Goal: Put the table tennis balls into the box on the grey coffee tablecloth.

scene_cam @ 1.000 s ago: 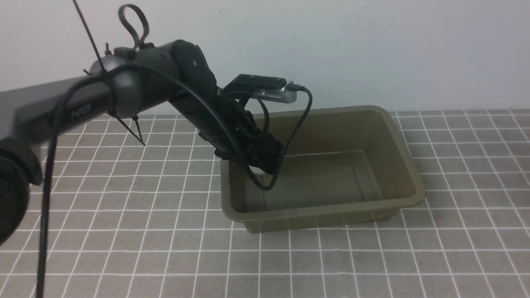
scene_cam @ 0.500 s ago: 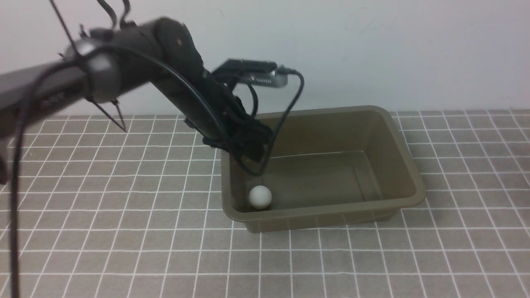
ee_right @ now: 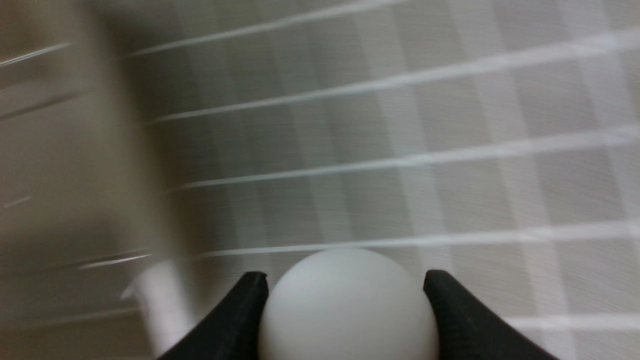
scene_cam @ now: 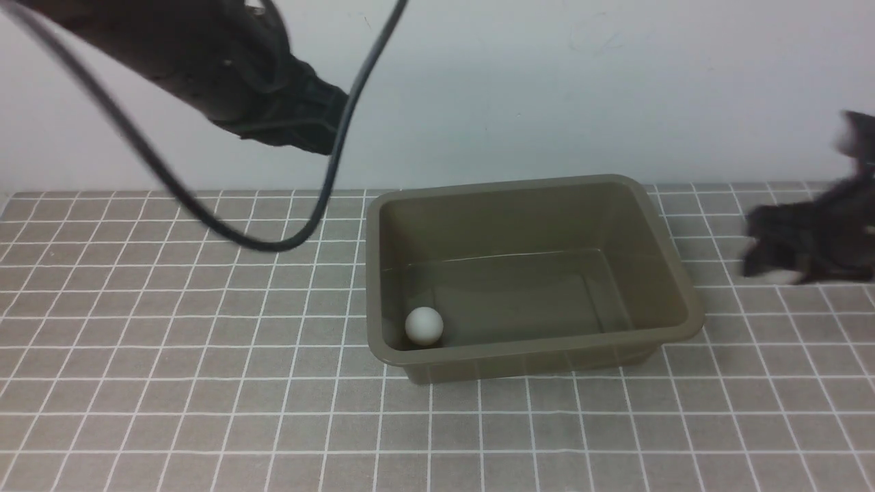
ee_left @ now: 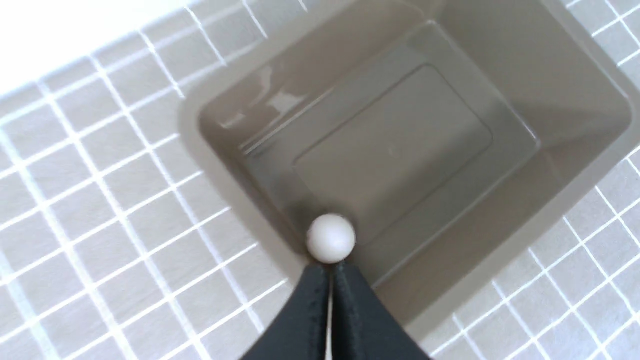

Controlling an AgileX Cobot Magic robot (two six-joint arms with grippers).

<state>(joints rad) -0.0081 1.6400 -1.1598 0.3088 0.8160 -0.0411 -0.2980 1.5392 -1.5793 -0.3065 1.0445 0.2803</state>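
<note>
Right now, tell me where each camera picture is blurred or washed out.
Front view: motion smears the right pincer at the edge and the left arm; the box and the ball inside it are sharp. Left wrist view: white glare on the box's inner wall, slight softness. Right wrist view: the cloth is streaked by motion, the held ball fairly crisp.

the left arm [scene_cam: 205, 55] is hanging high on the robot's left side, blurred, with its wrist angling downward toward the middle. the left pincer [ee_left: 329, 274] is pressing its two dark fingers together, showing only a thin slit between them. the right arm [scene_cam: 827, 225] is reaching in low from the right edge, also blurred. the right pincer [ee_right: 345, 282] is clamping a white ball [ee_right: 347, 315] between its fingertips.
</note>
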